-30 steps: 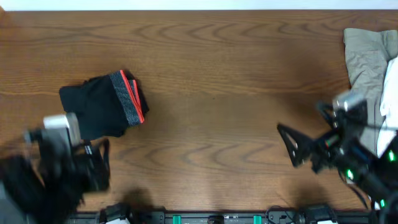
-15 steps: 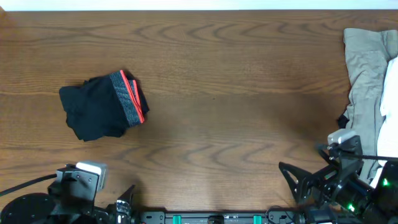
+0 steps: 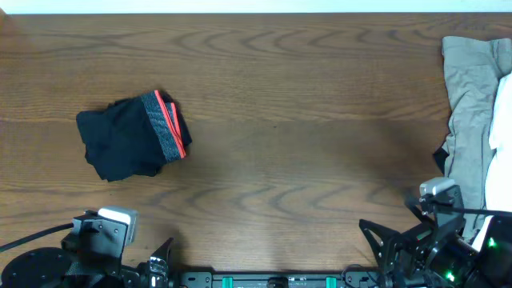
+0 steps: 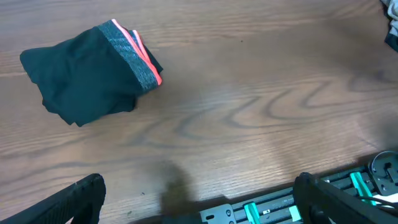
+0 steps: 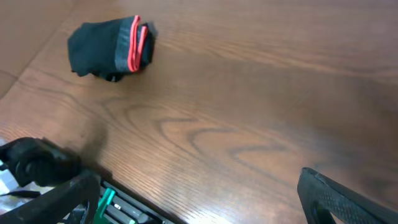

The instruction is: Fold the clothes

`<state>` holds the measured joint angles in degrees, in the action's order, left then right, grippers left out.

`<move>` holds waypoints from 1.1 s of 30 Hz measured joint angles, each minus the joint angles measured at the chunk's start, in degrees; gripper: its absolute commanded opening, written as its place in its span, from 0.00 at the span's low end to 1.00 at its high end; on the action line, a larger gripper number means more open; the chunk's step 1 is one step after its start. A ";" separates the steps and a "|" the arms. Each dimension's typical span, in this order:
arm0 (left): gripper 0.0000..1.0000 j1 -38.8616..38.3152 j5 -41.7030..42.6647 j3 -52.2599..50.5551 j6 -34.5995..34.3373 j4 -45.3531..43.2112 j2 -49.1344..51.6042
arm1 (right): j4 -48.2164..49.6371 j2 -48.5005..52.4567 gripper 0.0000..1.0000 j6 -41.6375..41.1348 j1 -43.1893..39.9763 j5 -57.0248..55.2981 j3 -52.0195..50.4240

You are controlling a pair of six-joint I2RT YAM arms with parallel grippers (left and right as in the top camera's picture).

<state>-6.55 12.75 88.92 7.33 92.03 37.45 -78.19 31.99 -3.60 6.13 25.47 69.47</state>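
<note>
A brown wooden table (image 3: 304, 160) with a bold, swirling grain fills nearly the whole overhead view, its surface smooth with a faint sheen. Along its near edge runs a black rail (image 3: 272, 281) carrying small green fittings (image 4: 252, 211), which both wrist views show closer up. Beyond the table's far edge lies a narrow pale strip (image 3: 240, 6), too thin to identify.

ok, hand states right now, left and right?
Left hand: open, holding nothing.
Right hand: open, holding nothing.
</note>
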 measured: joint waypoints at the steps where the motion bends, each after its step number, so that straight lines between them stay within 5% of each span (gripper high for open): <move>1: 0.98 0.00 0.04 0.00 0.00 0.00 0.00 | 0.00 -0.39 0.99 0.00 -0.39 -0.02 -0.81; 7: 0.98 0.00 0.17 -0.02 0.00 0.00 0.00 | 3.13 -4.07 0.99 0.50 -1.09 -1.22 -8.13; 14: 0.98 0.00 0.20 -0.26 0.00 0.00 0.00 | 33.24 -11.58 0.99 1.66 -1.09 -4.04 -22.08; 20: 0.98 0.00 0.35 -0.31 0.00 0.00 0.00 | 45.00 -17.90 0.99 1.73 -1.09 -4.57 -39.95; 33: 0.98 0.00 0.35 -0.31 0.00 0.00 0.00 | 49.22 -31.06 0.99 1.73 -1.09 -4.74 -57.29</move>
<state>-6.55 13.10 88.62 7.33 92.03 37.45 -28.97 0.93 -1.87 5.04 20.73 12.19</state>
